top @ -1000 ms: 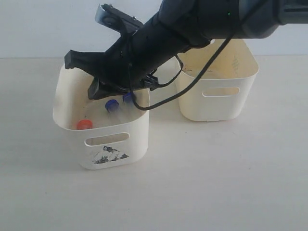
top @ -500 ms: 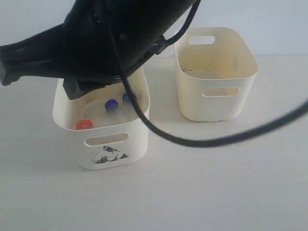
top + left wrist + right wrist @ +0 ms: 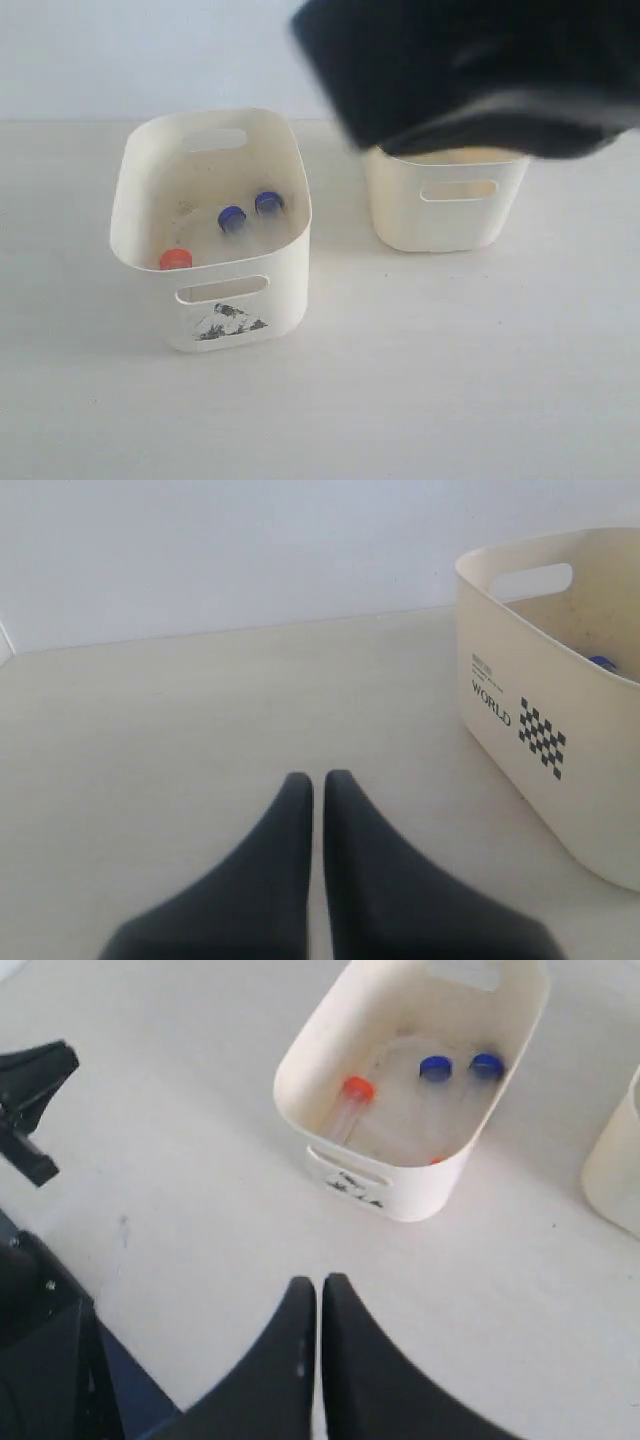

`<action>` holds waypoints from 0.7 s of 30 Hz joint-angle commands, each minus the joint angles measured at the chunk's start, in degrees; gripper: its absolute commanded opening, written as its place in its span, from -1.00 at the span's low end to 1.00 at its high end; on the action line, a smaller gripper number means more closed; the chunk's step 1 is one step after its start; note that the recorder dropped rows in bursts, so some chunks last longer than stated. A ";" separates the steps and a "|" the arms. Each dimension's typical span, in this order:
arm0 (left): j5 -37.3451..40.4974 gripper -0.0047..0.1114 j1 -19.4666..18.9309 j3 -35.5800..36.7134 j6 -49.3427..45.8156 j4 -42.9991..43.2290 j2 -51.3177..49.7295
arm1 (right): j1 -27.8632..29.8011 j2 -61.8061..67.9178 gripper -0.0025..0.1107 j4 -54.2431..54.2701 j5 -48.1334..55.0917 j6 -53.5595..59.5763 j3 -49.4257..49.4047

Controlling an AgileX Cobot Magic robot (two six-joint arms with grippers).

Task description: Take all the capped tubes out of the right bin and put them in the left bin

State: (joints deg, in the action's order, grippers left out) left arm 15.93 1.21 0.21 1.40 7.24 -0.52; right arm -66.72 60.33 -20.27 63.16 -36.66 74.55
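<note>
The left bin [image 3: 285, 290], with its torn grey-black sticker, holds at least four capped tubes: two orange-red caps [image 3: 176, 259] near the front and two blue caps [image 3: 232, 217] [image 3: 268, 203] behind them. From above in the right wrist view, the same bin [image 3: 420, 1195] shows the orange caps [image 3: 358, 1087] and the blue caps [image 3: 435, 1066] [image 3: 487, 1062]. My right gripper [image 3: 320, 1282] is shut and empty, high above the table to the right of that bin. My left gripper [image 3: 318, 777] is shut and empty, low over bare table beside the bin [image 3: 560, 780]. The right bin [image 3: 445, 220] is half hidden, its inside unseen.
A blurred black arm [image 3: 470, 70] fills the upper right of the exterior view and covers the right bin's top. The right wrist view shows the right bin's edge [image 3: 615, 1175] and dark robot parts [image 3: 30, 1090] to one side. A pale wall stands behind the table.
The right arm has lifted out from over the left bin and swung up and to the right, now blurring above the right bin. The tubes have not moved.
</note>
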 commanded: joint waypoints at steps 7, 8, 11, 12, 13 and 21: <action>-0.96 -0.84 -0.06 -0.21 0.66 -0.38 0.11 | -0.10 -9.93 -0.93 -23.48 6.80 -11.14 -0.89; -0.96 -0.84 -0.06 -0.21 0.66 -0.38 0.11 | 0.39 -9.93 -0.93 -26.29 6.80 -14.09 -2.42; -0.96 -0.84 -0.06 -0.21 0.66 -0.38 0.11 | 8.42 -11.76 -0.93 -28.18 -4.15 -21.07 -10.26; -0.96 -0.84 -0.06 -0.21 0.66 -0.38 0.11 | 12.58 -12.60 -0.93 -28.04 -10.83 -23.77 -14.22; -0.96 -0.84 -0.06 -0.21 0.66 -0.38 0.11 | 17.10 -13.63 -0.93 -28.04 -16.86 -26.03 -17.82; -0.96 -0.84 -0.06 -0.21 0.66 -0.38 0.11 | 47.00 -29.41 -0.93 -27.81 -71.35 -37.72 -52.75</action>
State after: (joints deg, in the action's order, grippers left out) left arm 15.93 1.21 0.21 1.40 7.24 -0.52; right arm -26.38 36.56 -47.33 6.60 -71.68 30.42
